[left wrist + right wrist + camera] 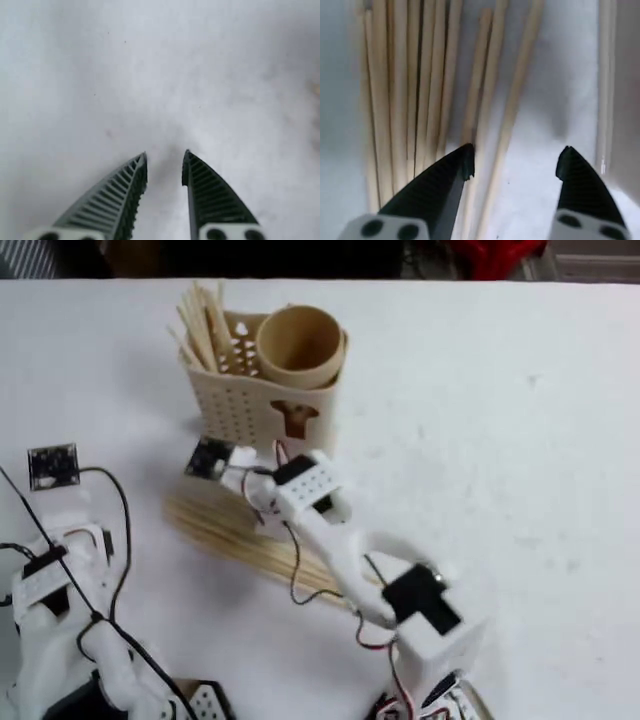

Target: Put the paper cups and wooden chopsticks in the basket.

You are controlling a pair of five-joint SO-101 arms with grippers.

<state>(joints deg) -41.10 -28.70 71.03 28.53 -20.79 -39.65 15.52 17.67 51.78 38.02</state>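
A cream perforated basket (250, 410) stands at the back of the table, holding a paper cup (300, 345) and a bunch of wooden chopsticks (200, 325) that lean out of its far left corner. More wooden chopsticks (225, 530) lie in a loose pile on the table in front of the basket. My right gripper (516, 162) hangs open just above this pile (420, 90), with one or two sticks (505, 130) between its fingertips. My left gripper (164, 159) is open over bare white table, with nothing between its fingers. The left arm (50, 580) sits at the near left.
The right arm (330, 540) stretches from its base (430, 630) at the near edge across the pile toward the basket's front wall. Cables (115, 540) trail around the left arm. The right half of the white table (520, 440) is bare.
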